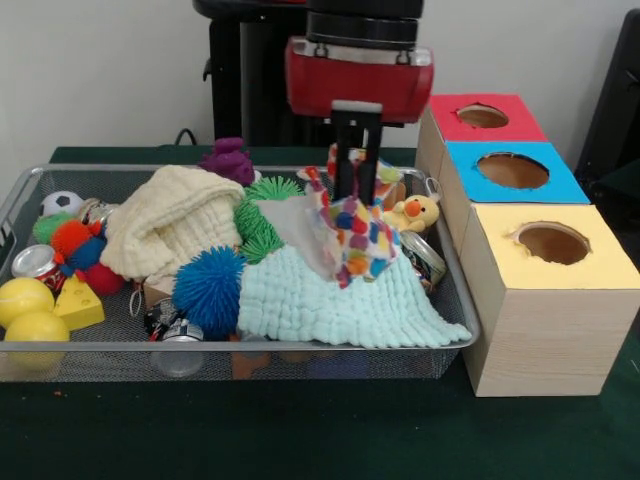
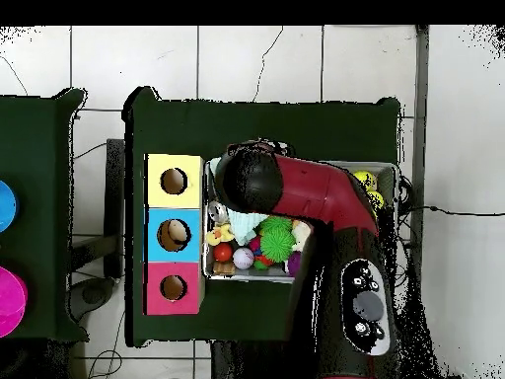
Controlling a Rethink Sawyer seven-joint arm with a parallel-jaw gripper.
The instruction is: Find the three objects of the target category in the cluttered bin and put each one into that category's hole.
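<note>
Between the gripper [image 1: 356, 195] fingers hangs a multicoloured patchwork cloth [image 1: 352, 238], pinched and lifted just above the mint towel [image 1: 335, 300]; still over the wire bin [image 1: 455, 300]. Holes in red [image 1: 483, 116], blue [image 1: 513, 170], yellow [image 1: 552, 243] boxes lie beside; contents unseen, none judged delivered

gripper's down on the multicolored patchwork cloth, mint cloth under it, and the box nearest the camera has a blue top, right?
Not quite. In the front view the nearest box has a yellow top; blue is the middle one. The rest holds: the gripper is down at the multicolored cloth, which hangs above the mint cloth.
</note>
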